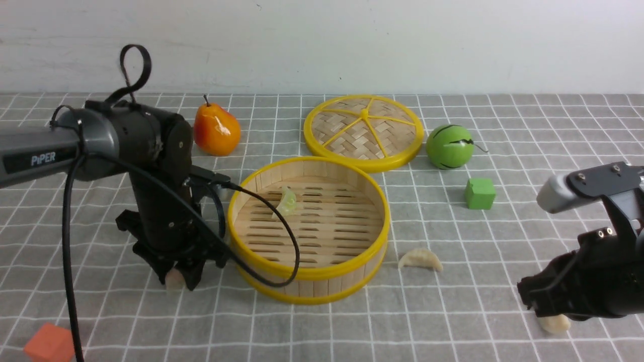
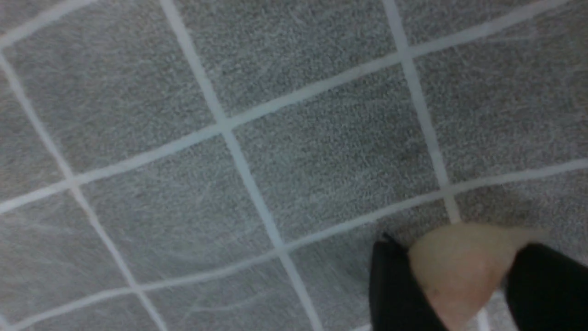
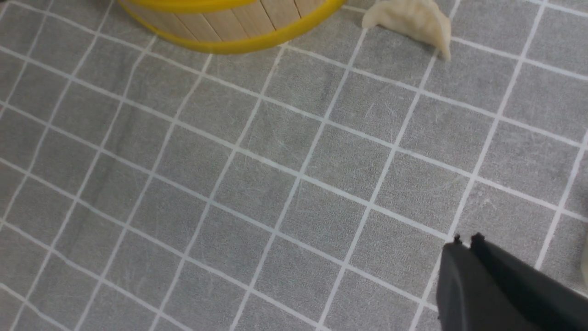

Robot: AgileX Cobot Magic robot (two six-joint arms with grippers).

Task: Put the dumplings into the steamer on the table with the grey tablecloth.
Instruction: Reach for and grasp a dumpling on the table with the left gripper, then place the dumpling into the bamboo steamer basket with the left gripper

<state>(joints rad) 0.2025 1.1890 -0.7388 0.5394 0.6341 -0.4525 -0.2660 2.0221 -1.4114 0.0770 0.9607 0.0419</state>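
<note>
Waiting nearest on the grey tablecloth (image 1: 312,332), one cream dumpling (image 1: 555,324) lay by the right gripper (image 3: 467,240), whose fingers were together, holding nothing. The left gripper (image 1: 177,285) had its fingers partly parted, against both sides of the pink dumpling (image 2: 459,266), down at the cloth outside the steamer (image 1: 311,297). A second cream dumpling (image 1: 420,259) lay just beside the steamer. Farther in, the green dumpling (image 1: 287,201) sat on its slats: one done, three left.
</note>
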